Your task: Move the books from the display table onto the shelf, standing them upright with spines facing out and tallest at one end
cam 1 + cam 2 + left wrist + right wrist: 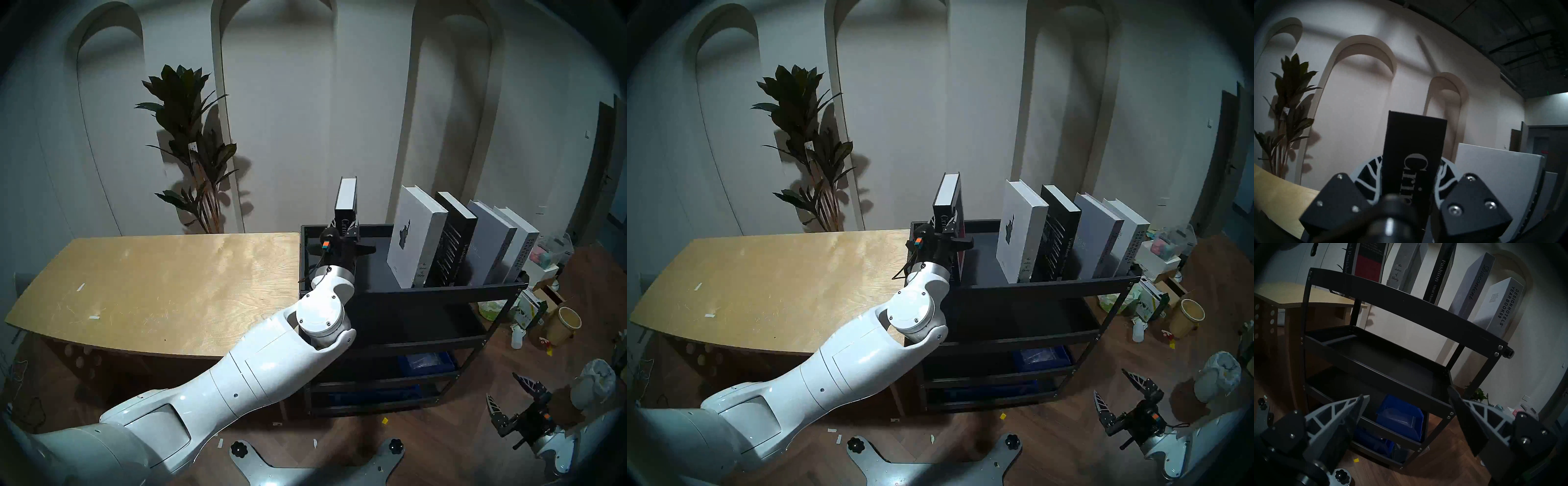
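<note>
Left gripper clamped on the spine of the black "Crime and Punishment" book — one finger on each cover, seen in the left wrist view with the spine lettering between them. Book is upright, spine toward the robot, at the left end of the shelf's top tier, just inside its left rim. Whether its bottom edge touches the tier floor cannot be told; the wrist hides it.

Well apart from it, toward the right end of the same tier, four books stand in a row, spines out toward the front rim:
- white Statue of Liberty book, leftmost
- black "Fashion" book against it
- grey "Discontent" book
- white "Design Hotels Yearbook", nearest the right rim

Bare tier floor lies between the held book and the row.

Display table sits against the shelf's left side — top holds only small bits of tape.

Right gripper hangs low over the floor off the shelf's front right corner, jaws spread wide, nothing between them. Blue bin on a lower tier.
</note>
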Available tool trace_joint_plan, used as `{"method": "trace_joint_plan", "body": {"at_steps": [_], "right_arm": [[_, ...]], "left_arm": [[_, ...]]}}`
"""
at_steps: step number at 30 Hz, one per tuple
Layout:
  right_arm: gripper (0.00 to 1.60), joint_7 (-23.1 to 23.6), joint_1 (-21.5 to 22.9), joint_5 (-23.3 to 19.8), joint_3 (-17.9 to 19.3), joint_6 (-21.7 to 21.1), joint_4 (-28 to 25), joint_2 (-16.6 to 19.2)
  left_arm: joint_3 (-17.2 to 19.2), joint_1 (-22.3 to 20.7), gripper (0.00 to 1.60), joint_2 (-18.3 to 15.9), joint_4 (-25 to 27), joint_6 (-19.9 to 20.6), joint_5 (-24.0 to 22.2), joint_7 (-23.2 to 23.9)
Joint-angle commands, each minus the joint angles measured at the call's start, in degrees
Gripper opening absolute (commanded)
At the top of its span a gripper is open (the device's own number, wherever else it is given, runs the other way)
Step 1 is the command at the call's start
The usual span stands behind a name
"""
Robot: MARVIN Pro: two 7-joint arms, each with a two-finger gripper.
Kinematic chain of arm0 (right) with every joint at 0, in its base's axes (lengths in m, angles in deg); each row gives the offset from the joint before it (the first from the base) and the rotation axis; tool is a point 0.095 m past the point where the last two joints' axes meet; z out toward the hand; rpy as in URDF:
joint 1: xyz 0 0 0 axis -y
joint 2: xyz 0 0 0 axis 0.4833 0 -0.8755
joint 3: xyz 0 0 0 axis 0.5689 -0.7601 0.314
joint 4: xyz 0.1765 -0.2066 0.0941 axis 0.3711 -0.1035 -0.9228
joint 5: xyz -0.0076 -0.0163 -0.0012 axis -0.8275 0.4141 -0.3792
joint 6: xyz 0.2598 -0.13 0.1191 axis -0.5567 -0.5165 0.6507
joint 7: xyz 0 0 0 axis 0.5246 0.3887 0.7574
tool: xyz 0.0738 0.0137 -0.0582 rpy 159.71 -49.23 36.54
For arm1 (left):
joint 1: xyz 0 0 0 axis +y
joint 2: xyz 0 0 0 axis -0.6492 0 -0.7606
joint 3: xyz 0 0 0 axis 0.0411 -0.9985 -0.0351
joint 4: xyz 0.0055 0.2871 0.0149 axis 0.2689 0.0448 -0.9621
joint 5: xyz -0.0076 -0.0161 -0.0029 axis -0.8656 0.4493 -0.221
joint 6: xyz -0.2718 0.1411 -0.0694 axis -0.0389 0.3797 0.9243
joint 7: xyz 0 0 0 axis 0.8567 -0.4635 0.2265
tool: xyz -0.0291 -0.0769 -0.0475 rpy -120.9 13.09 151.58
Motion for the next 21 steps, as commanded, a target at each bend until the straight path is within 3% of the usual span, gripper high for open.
{"method": "trace_joint_plan", "body": {"at_steps": [1, 13, 21], "right_arm": [[1.60, -3.8, -0.6, -0.5, 0.8, 0.3, -0.1, 0.2], [1.60, -2.4, -0.9, -1.7, 1.2, 0.3, -0.1, 0.2], [1.60, -2.9, -1.3, -2.1, 1.7, 0.3, -0.3, 0.2]], "left_arm": [[0.4, -6.3, 0.00, 0.2, -1.2, -0.8, 1.9, 5.8], [8.8, -11.3, 0.00, 5.3, -7.0, 6.1, 1.9, 9.8], [10.2, -15.0, 0.00, 9.8, -11.9, 12.8, 1.0, 10.3]]}}
